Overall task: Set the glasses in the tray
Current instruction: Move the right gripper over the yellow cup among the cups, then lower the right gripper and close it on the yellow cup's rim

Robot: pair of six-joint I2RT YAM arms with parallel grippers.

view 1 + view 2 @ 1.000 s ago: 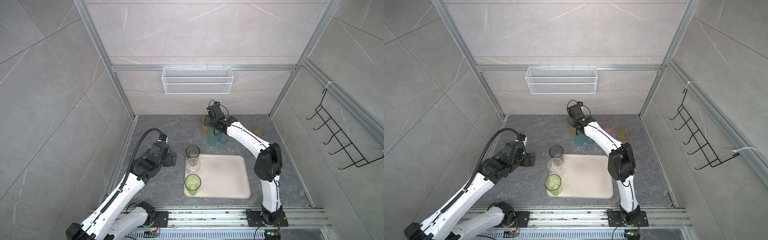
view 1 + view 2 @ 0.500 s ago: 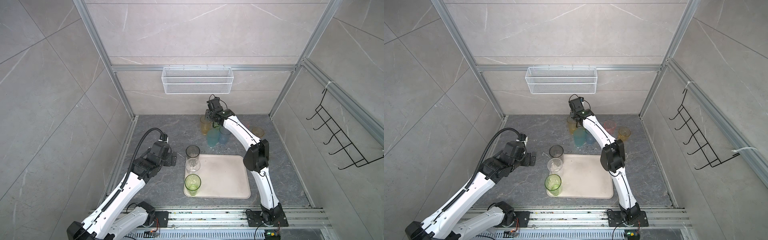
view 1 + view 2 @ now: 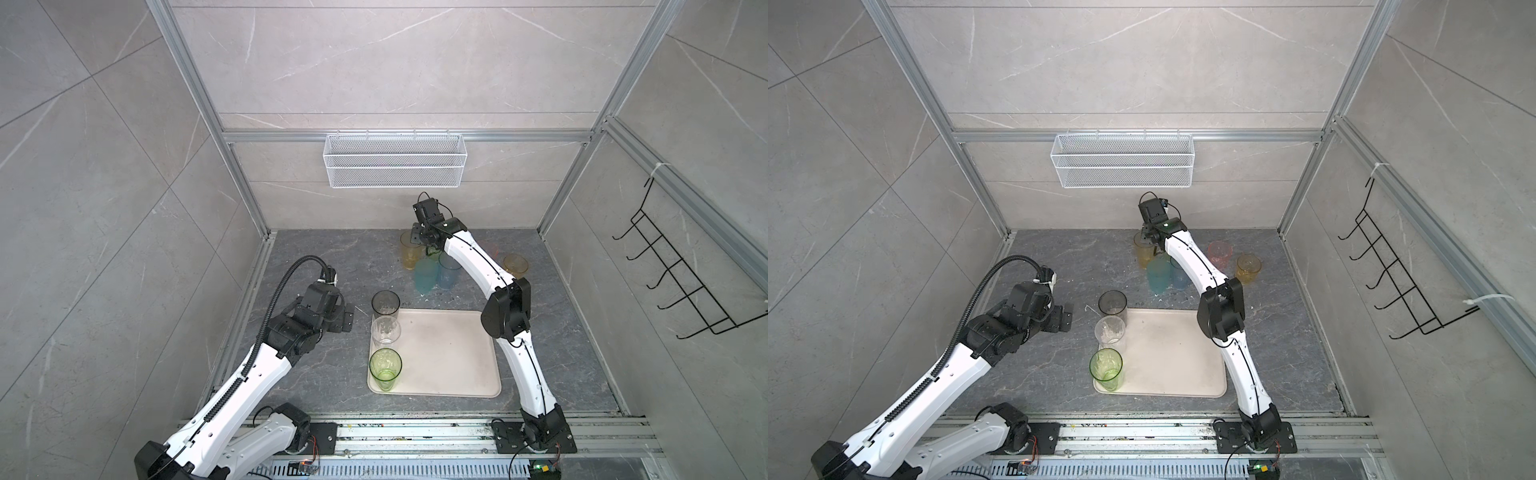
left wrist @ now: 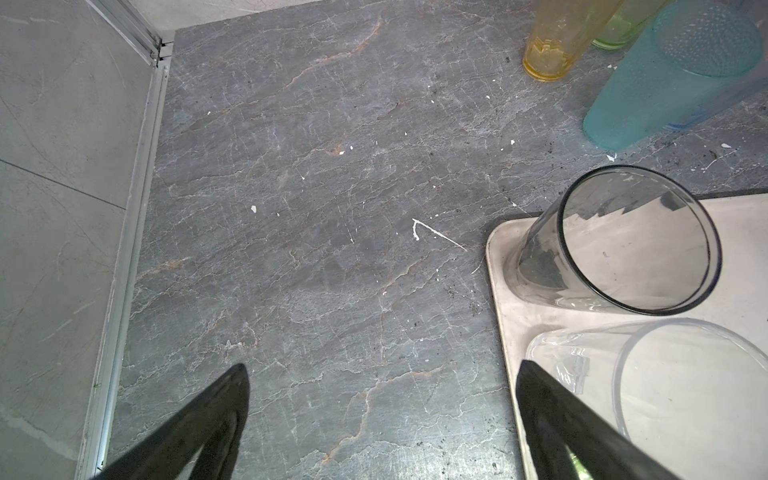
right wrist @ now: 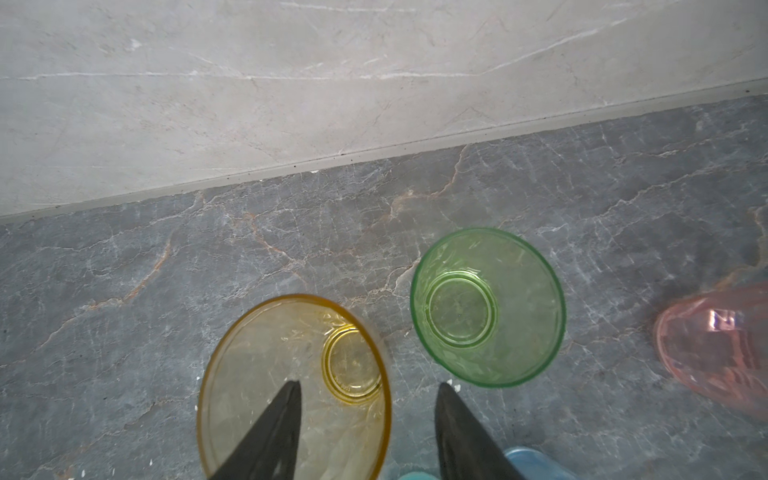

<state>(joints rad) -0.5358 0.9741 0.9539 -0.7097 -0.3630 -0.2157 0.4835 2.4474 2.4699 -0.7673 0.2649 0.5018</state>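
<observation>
The cream tray (image 3: 449, 353) holds three glasses along its left edge: smoky grey (image 3: 385, 303), clear (image 3: 385, 330) and green (image 3: 385, 368). At the back stand a tall amber glass (image 5: 266, 374), a short green one (image 5: 488, 305), teal (image 3: 426, 274), blue (image 3: 449, 270), pink (image 3: 1219, 253) and a short amber one (image 3: 515, 264). My right gripper (image 5: 370, 383) is open over the tall amber glass's rim, with one finger (image 5: 274, 428) over its mouth and the other (image 5: 461, 428) outside. My left gripper (image 4: 382, 364) hangs wide open and empty over the floor, left of the tray.
A white wire basket (image 3: 395, 166) hangs on the back wall above the glasses. A black hook rack (image 3: 681, 286) is on the right wall. The back wall is close behind the amber and green glasses. Metal rails edge the grey stone floor (image 4: 311, 208).
My right gripper has moved back and down onto the tall amber glass, its jaws narrowing and its elbow shifting. The left arm has stayed still.
</observation>
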